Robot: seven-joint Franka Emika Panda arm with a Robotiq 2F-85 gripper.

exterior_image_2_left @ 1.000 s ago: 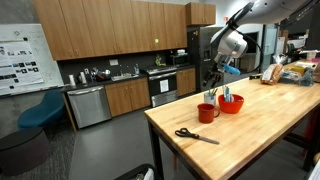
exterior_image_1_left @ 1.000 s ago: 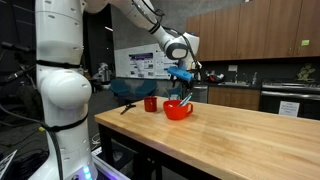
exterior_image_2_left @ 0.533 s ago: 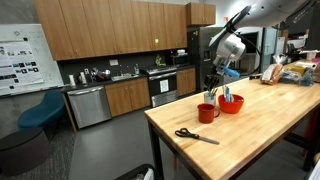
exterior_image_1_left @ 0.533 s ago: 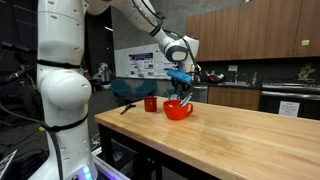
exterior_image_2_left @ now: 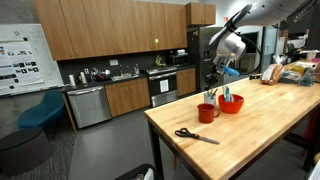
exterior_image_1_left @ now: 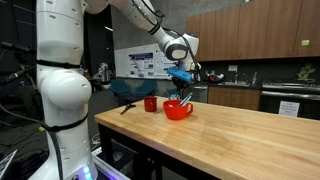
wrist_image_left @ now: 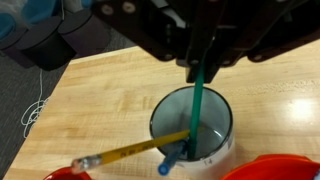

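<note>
In the wrist view my gripper [wrist_image_left: 197,60] comes in from the top, shut on a thin green pen [wrist_image_left: 194,105]. The pen stands upright in a round cup [wrist_image_left: 226,132]. A yellow pencil [wrist_image_left: 140,149] and a blue pen [wrist_image_left: 170,162] lean in the same cup. In both exterior views the gripper [exterior_image_1_left: 183,79] [exterior_image_2_left: 214,78] hangs over the cup, which stands beside a red bowl [exterior_image_1_left: 178,109] [exterior_image_2_left: 230,103] on the wooden table [exterior_image_1_left: 240,140].
Black-handled scissors [exterior_image_2_left: 195,135] [exterior_image_1_left: 127,106] lie on the table near the mug. The table edge [wrist_image_left: 70,110] runs close to the cup, with a white cord on the floor below. Bags and boxes [exterior_image_2_left: 290,72] sit at the table's far end. Kitchen cabinets line the wall.
The jaws have closed on the green pen over the last second. The arm has hardly moved, and the mug, bowl and scissors are where they were.
</note>
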